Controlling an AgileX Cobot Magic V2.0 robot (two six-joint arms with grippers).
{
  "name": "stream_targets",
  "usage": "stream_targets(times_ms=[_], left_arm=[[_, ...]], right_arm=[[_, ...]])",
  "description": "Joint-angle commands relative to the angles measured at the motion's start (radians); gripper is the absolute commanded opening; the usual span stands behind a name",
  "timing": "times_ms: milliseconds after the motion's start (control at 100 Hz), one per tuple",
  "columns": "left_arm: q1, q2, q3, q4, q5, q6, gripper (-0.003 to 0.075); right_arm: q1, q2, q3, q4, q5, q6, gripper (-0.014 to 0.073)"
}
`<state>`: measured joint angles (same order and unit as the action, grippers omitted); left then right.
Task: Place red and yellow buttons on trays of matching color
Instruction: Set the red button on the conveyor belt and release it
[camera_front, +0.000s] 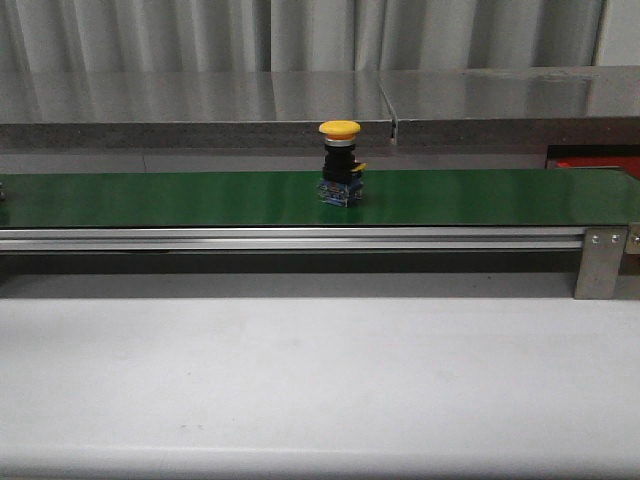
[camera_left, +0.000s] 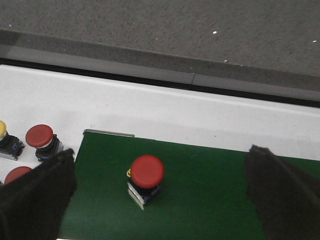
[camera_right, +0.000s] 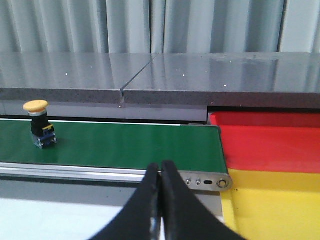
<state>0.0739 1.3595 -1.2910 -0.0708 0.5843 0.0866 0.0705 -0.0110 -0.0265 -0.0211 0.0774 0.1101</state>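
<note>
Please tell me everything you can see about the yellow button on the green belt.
The yellow button has a wide, rounded yellow cap that looks like plastic, on a black cylindrical body with a small blue and clear block beneath and a yellow tab on one side. It stands upright on the green conveyor belt, near the middle of its length in the front view. Only the belt touches it; no gripper is near.

A plain dark-green belt (camera_front: 200, 198) carries a yellow-capped button (camera_front: 340, 163) with a black body. Another button (camera_left: 146, 172) on the green is red-capped. Past the belt's end sit a bright red tray (camera_right: 270, 142) and a yellow tray (camera_right: 275, 205). The fingers (camera_right: 172, 205) are black.
</note>
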Motion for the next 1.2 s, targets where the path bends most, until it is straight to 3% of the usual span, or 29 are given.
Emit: stream_targets(times_ms=[0,200,280,390,470,530,680,950,1060,1190], left_arm=[[-0.022,-0.155,0.090,-0.014,-0.118,0.000,0.0629],[-0.050,-0.505,0.404,-0.042,-0.206,0.000,0.0626],[-0.050,-0.637,0.508,-0.043,-0.235,0.000,0.0571],[-0.050,-0.808,0.619,-0.043,-0.232,0.000,0.0373],[-0.050,-0.916,0.672,-0.043,-0.218,0.000,0.0121],[-0.050,-0.971,0.696,-0.043,-0.214,0.000,-0.0020],[-0.050,-1.022,0.709,-0.043,-0.195,0.000,-0.0019],[-0.050,-1.022,0.709,-0.043,-0.183,0.000,-0.0019],[-0.050,-1.022,0.709,-0.043,-0.173,0.000,-0.0019],[-0.050,-1.022,0.709,-0.043,-0.165,0.000,-0.0019]], right_arm=[[0.000,0.026,-0.059,0.016,-0.070,-0.004,-0.0118],[0.000,0.134,-0.143,0.038,-0.055,-0.004,-0.0118],[0.000,0.180,-0.184,0.038,-0.028,-0.004,-0.0118],[0.000,0.259,-0.264,0.053,0.048,-0.004,-0.0118],[0.000,0.332,-0.350,0.093,0.161,-0.004,-0.0118],[0.000,0.406,-0.438,0.101,0.248,-0.004,-0.0118],[0.000,0.605,-0.656,0.105,0.444,-0.005,-0.0118],[0.000,0.892,-0.845,0.116,0.461,-0.006,-0.0102],[0.001,0.972,-0.866,0.116,0.465,-0.006,0.0055],[0.003,1.021,-0.869,0.120,0.468,-0.006,0.0451]])
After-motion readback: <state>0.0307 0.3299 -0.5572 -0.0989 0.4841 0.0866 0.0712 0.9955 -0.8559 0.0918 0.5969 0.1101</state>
